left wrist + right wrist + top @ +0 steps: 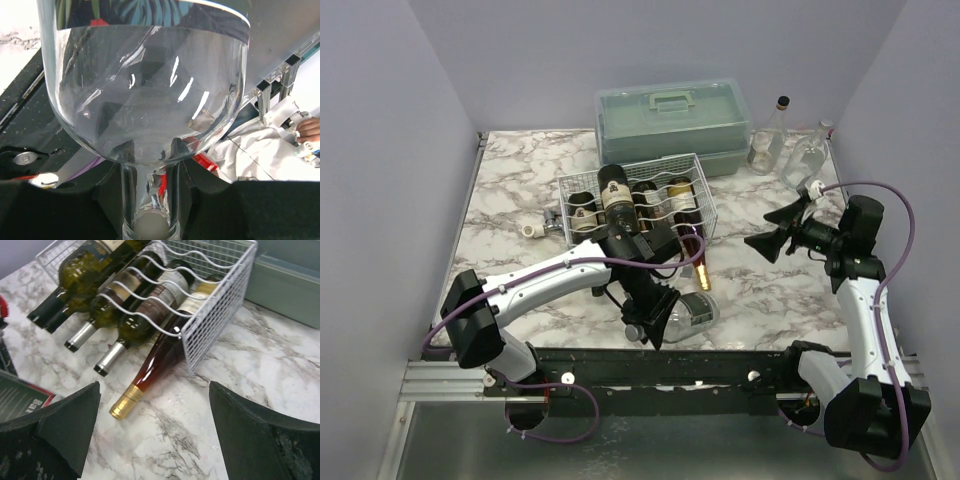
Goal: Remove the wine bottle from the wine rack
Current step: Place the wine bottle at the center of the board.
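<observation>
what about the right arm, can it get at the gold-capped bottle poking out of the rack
Probably yes: the right tool is open and faces the gold-capped bottle, whose neck sticks out of the wine rack with nothing between.

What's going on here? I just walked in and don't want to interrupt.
The left gripper is shut on the neck of a clear glass bottle, holding it near the front edge of the marble table, away from the white wire rack. Several dark green bottles and one amber bottle with a gold cap lie in the rack. The right gripper hangs open, facing the rack, holding nothing.
</observation>
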`<action>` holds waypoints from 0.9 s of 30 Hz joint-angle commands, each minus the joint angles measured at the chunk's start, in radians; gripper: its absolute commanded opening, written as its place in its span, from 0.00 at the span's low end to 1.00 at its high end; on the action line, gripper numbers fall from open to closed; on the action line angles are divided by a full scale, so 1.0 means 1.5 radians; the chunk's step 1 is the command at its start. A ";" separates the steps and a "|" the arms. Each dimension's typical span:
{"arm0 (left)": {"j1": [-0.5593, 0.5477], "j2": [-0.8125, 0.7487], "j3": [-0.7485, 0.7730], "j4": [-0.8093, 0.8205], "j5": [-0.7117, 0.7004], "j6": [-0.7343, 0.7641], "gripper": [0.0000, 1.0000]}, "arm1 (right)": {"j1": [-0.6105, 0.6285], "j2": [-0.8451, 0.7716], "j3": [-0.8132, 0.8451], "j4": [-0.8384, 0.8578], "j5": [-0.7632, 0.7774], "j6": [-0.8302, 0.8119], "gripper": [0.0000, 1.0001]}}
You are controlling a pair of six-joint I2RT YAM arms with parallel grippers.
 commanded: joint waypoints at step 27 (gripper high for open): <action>0.007 0.045 0.026 0.109 0.070 -0.159 0.00 | 0.292 0.024 0.076 -0.607 -0.168 -0.773 1.00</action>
